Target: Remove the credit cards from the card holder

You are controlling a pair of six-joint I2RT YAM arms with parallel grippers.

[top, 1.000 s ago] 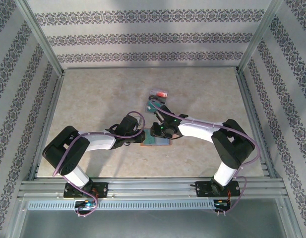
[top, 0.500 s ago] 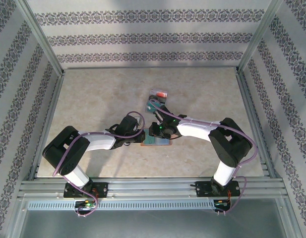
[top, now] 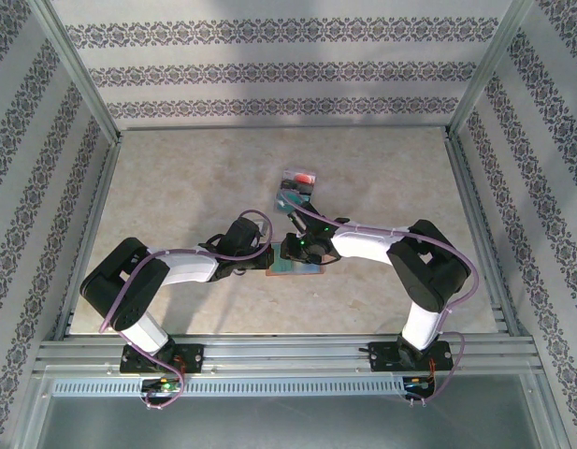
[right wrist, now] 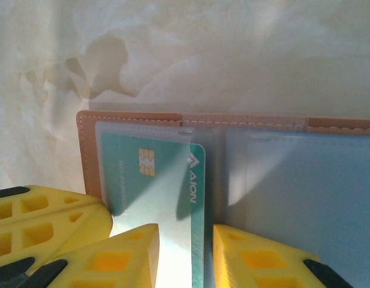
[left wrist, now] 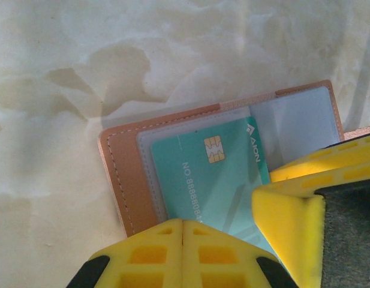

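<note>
Card holder [left wrist: 128, 180]: open, brown stitched border, clear pockets, teal chip card [left wrist: 214, 180] inside
Left hand [left wrist: 183, 227]: clenched, at holder's near edge
Right hand [right wrist: 185, 240]: parted, astride card

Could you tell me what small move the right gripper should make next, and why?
Probably close the right gripper on the teal card and draw it toward the fold: its open jaws straddle the card's free edge, past the clear pocket of the card holder, while the shut left gripper sits at the holder's edge.
</note>
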